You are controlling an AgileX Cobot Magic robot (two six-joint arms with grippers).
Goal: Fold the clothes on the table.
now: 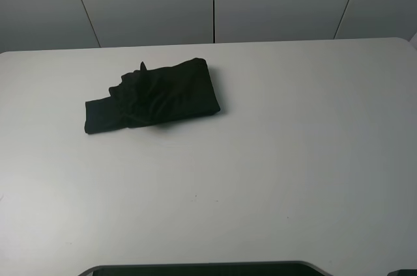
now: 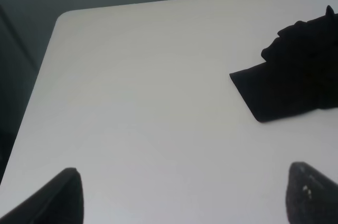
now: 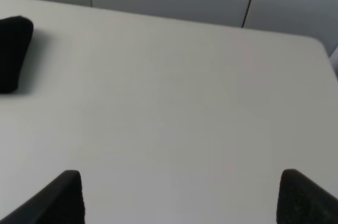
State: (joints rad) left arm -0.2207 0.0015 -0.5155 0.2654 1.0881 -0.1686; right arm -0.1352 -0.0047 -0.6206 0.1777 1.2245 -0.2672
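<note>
The black T-shirt (image 1: 153,97) lies folded into a compact, slightly rumpled bundle on the worktop (image 1: 293,159); folding looks essentially done. Both end effectors, left (image 2: 182,195) and right (image 3: 179,195), gape empty, well away from it.

Matt black cloth T-shirt (image 1: 153,97) on a smooth, white, faintly sheened table (image 1: 273,159)

The clothes (image 1: 156,97) were plain black with no print showing, the desk (image 1: 273,159) was smooth white, and the wall panels (image 1: 215,2) behind were grey.
</note>
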